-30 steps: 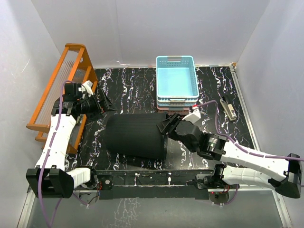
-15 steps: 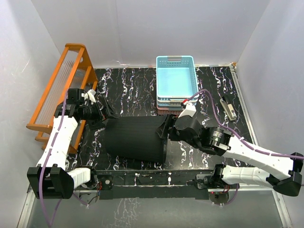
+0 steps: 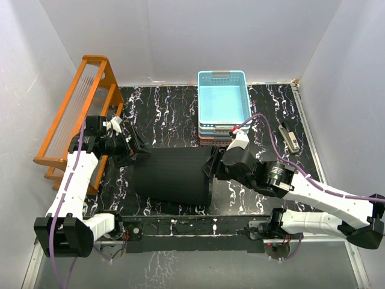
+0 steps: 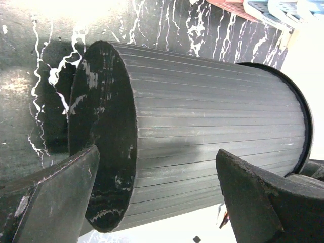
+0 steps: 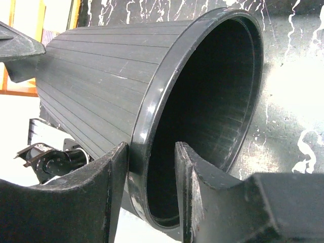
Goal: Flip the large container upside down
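— Where's the black ribbed bin (image 3: 171,174)?
— On its side, near-middle of the worktop (image 3: 162,102), mouth facing right.
— What's changed?
— The left fingers (image 4: 61,192), spread wide, have moved in to straddle its base. The right fingers (image 5: 86,197) now bracket the rim (image 5: 152,111), one inside and one outside; whether they're clamped yet I can't tell. With both ends covered, tipping looks ready to start.

Seen from above, the right end effector (image 3: 212,162) covers part of the rim of the large container (image 3: 171,174). Stacked baskets (image 3: 219,135) beneath the blue basket (image 3: 224,102) show only edges. A small grey object (image 3: 290,138) is too small to identify.
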You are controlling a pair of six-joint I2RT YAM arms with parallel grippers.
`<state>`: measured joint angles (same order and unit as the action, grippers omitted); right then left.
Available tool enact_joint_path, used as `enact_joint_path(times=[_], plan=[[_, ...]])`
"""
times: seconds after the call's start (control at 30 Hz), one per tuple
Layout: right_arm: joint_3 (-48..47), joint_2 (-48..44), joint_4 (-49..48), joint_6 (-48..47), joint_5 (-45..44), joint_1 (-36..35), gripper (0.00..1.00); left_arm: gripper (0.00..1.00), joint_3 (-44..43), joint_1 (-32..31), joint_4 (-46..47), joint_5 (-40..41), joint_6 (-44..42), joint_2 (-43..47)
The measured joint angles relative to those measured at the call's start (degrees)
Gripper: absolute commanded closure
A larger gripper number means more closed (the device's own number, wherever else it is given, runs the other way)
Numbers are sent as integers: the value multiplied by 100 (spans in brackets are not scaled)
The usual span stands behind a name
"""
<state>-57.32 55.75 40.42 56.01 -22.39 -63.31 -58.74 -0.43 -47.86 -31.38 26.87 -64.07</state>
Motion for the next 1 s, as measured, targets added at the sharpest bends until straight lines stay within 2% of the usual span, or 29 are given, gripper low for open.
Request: enact_joint_path(times=[0.07, 0.17, 0.23, 0.37, 0.73, 1.0], plan=[[0, 0, -17, 4, -13, 0, 64, 2, 44, 0, 52, -122, 20, -7], [0, 0, -46, 28, -39, 0, 77, 4, 72, 0, 144, -411, 35, -76], [11, 0, -131, 70, -39, 0, 84, 8, 70, 0, 221, -671, 35, -136], [87, -28, -201, 155, -129, 39, 92, 15, 31, 44, 299, -984, -33, -264], [166, 28, -337, 151, -188, 116, 95, 25, -531, 103, 413, -1152, -179, -544], [472, 271, -881, 245, 142, 144, 97, 28, -1550, 155, 483, -1115, -378, -791]])
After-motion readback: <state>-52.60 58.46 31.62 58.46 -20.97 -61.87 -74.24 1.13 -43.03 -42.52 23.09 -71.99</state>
